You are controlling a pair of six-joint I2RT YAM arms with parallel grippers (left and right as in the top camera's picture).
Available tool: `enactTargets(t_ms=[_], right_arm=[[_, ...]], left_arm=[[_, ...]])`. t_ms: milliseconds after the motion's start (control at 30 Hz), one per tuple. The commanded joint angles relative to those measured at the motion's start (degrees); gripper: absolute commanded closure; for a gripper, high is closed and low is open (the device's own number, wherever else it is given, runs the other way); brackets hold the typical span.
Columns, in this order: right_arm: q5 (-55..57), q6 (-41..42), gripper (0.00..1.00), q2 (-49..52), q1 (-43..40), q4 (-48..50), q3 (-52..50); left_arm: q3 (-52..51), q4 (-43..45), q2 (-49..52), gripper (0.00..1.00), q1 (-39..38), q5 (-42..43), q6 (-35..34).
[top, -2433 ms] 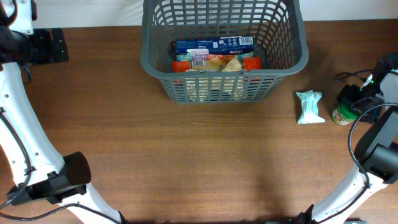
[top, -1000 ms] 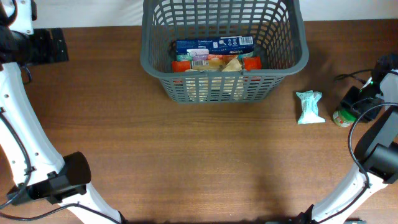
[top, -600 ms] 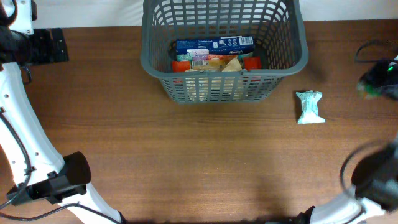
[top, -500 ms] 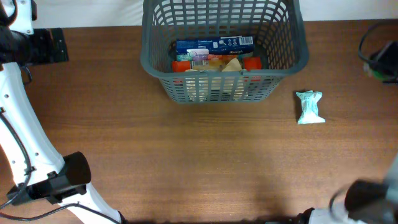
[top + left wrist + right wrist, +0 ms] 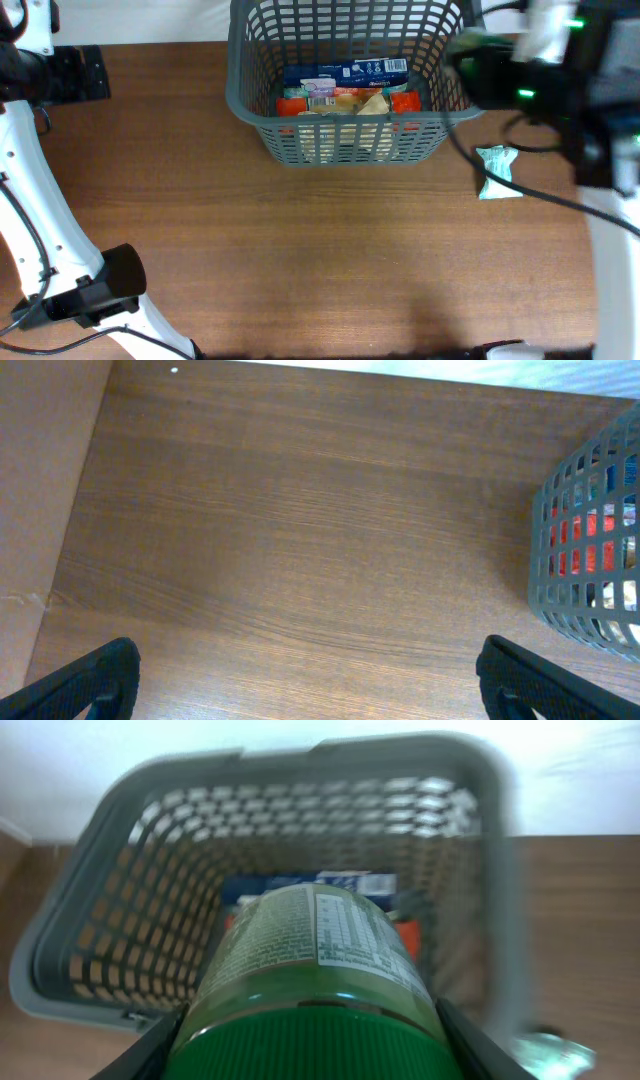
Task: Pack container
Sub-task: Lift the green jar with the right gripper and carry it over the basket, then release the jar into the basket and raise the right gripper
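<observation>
R end effector [image 5: 310, 1055] over right rim of container [image 5: 236, 96], tight on green-lidded jar [image 5: 315, 970]; L end effector [image 5: 325, 680] agape, empty.

We count one basket [image 5: 300, 117] on one wooden surface [image 5: 300, 250]. Inside the basket we count one blue box [image 5: 345, 72] and one tan pack [image 5: 372, 103]. Red wrapping [image 5: 292, 104] shows in two spots, and we cannot tell whether that is one pack or two. Anything lying lower is hidden by the mesh, so we leave it uncounted. On the surface beside the basket we count one pale green packet [image 5: 497, 171]. We count one bottle [image 5: 315, 960] with a green cap. We count two arms: the left arm [image 5: 25, 210] and the right arm [image 5: 600, 120].
</observation>
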Motion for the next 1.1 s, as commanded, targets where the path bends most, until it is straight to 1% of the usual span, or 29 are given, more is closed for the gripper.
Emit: enactTargets(t_ms=[0,200,400,600,767,1067], right_arm=[[5.73,-0.61,0.96,7.02,5.27,1.9,0.33],[13.09,-0.59,0.96,17.77,6.47,4.68,0.33],[18.88,-0.61,0.96,25.16,6.23,4.63,0.33],[18.56,-0.57,0.96,29.16,3.89,5.03,0.33],[14.38,-0.57,0.96,31.8,1.64,3.43,0.26],[13.81,-0.59,0.96,34.14,1.73,2.56,-0.42]], left_arm=[[-0.09,-0.07,-0.35,0.01,0.2,0.63,-0.9],[-0.09,-0.07,-0.35,0.01,0.2,0.63,-0.9],[-0.09,-0.07,-0.35,0.01,0.2,0.63,-0.9],[-0.09,-0.07,-0.35,0.01,0.2,0.63,-0.9],[-0.09,-0.07,-0.35,0.01,0.2,0.63,-0.9],[-0.09,-0.07,-0.35,0.01,0.2,0.63,-0.9]])
